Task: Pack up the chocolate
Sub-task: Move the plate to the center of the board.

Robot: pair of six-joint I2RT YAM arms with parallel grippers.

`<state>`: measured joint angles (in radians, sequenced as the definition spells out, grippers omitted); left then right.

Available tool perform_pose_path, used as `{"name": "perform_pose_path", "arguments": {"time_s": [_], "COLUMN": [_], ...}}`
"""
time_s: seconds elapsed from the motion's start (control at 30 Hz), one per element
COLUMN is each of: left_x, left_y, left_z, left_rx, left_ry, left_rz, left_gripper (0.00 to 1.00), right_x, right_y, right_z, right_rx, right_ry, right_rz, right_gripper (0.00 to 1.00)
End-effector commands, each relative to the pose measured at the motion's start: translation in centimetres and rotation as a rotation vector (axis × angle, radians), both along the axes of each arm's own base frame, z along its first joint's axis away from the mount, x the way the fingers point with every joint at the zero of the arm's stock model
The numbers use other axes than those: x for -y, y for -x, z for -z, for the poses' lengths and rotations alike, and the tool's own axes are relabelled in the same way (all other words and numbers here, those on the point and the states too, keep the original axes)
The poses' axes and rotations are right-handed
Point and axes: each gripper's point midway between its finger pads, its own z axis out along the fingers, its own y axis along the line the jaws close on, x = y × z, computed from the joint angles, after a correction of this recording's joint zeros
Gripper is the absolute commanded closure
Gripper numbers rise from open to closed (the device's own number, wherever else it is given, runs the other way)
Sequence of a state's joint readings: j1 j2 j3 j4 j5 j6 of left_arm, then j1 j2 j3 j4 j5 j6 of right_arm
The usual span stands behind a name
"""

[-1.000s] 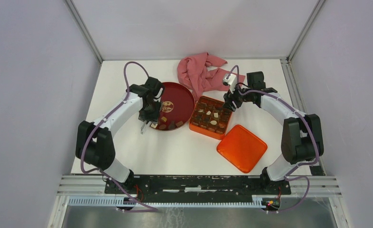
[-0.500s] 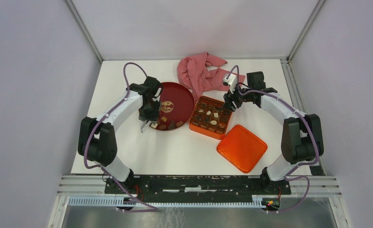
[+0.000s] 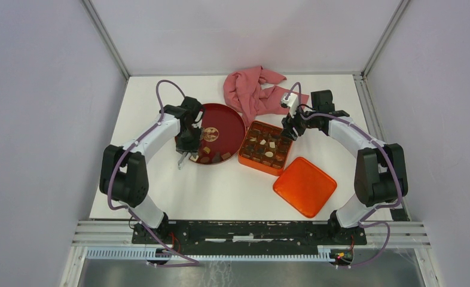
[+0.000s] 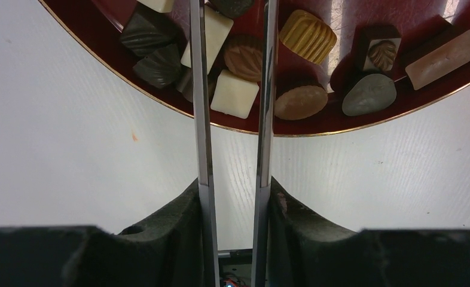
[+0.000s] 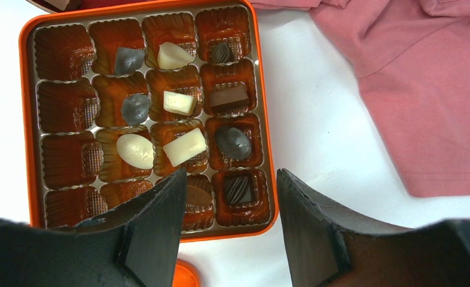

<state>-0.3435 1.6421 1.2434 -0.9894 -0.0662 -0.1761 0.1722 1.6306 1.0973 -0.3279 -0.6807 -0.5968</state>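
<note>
Several chocolate pieces [image 4: 308,36], dark, tan and cream, lie along the near rim of the round dark-red plate [image 4: 325,122] [image 3: 223,122]. My left gripper [image 4: 232,12] [image 3: 192,154] reaches over that rim with thin metal blades. The blades stand apart, open, either side of a tan round piece [image 4: 243,57], and their tips run off the top of the view. The orange tin [image 5: 30,119] [image 3: 259,166] holds several pieces [image 5: 185,146] in its gridded cups. My right gripper [image 5: 231,179] [image 3: 289,133] hovers open over the tin's far right corner, holding nothing.
An orange lid [image 3: 305,186] lies on the table in front and to the right of the tin. A crumpled pink cloth [image 3: 253,92] [image 5: 424,89] sits behind the tin and plate. White walls and metal rails enclose the table.
The left arm's elbow has shifted slightly inward while its gripper stays at the plate's near rim. The right arm has not moved.
</note>
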Motion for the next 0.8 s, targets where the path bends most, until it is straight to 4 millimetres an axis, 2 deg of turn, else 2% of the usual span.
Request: {"name": "perform_pose_path", "arguments": {"time_s": [0.0,0.23,0.77], "left_x": [0.4,1.1,2.3], "left_y": [-0.8,-1.3,-0.3], "left_z": [-1.0,-2.9,-3.9], "left_rx": [0.039,0.118,0.194], "left_ry": [0.032,0.086,0.201], "left_rz": [0.02,0.004,0.011], "left_gripper": [0.98,0.98,0.98], "right_x": [-0.4,-0.4,0.0], "right_y": [0.2,0.2,-0.4], "right_z": [-0.5,-0.5,-0.3], "right_rx": [0.015,0.014,0.045], "right_ry": [-0.015,-0.017,0.02], "right_rz": [-0.024,-0.023,-0.028], "right_gripper": [0.38,0.38,0.35]}}
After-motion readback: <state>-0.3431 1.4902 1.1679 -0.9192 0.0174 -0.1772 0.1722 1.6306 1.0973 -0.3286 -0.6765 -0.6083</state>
